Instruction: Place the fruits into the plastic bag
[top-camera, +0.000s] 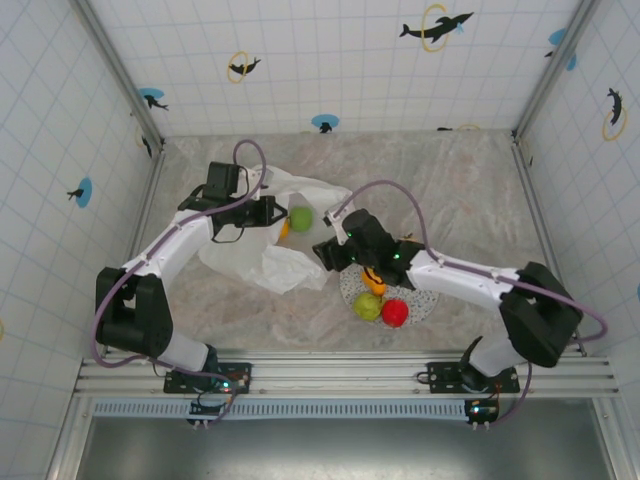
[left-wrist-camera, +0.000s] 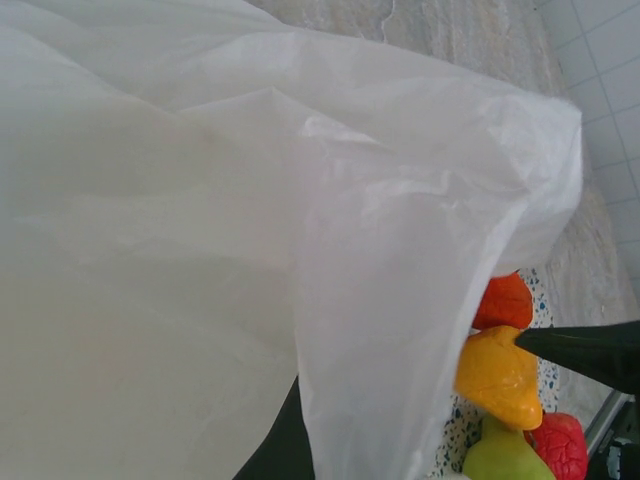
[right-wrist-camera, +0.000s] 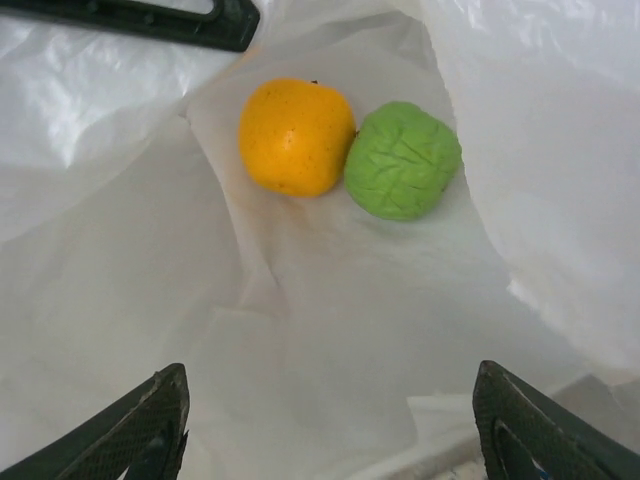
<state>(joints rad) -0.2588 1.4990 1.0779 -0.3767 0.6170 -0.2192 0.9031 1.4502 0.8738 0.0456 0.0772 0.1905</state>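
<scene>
The crinkled white plastic bag (top-camera: 262, 258) lies left of centre, its mouth held up by my left gripper (top-camera: 267, 211), which is shut on the rim. In the left wrist view the bag (left-wrist-camera: 200, 250) drapes over a dark finger (left-wrist-camera: 283, 448). Inside the bag (right-wrist-camera: 330, 300) lie an orange fruit (right-wrist-camera: 295, 135) and a green fruit (right-wrist-camera: 403, 160); the green one (top-camera: 301, 218) shows from above too. My right gripper (top-camera: 333, 252) hovers at the bag's mouth, open and empty (right-wrist-camera: 335, 430). More fruits rest on the plate: orange (top-camera: 373, 281), green (top-camera: 368, 306), red (top-camera: 395, 313).
The speckled white plate (top-camera: 418, 298) sits right of the bag, under my right arm. In the left wrist view it holds an orange-red (left-wrist-camera: 503, 300), a yellow (left-wrist-camera: 498, 375), a green (left-wrist-camera: 500, 458) and a red fruit (left-wrist-camera: 562, 447). Tiled walls enclose the marble table (top-camera: 470, 190).
</scene>
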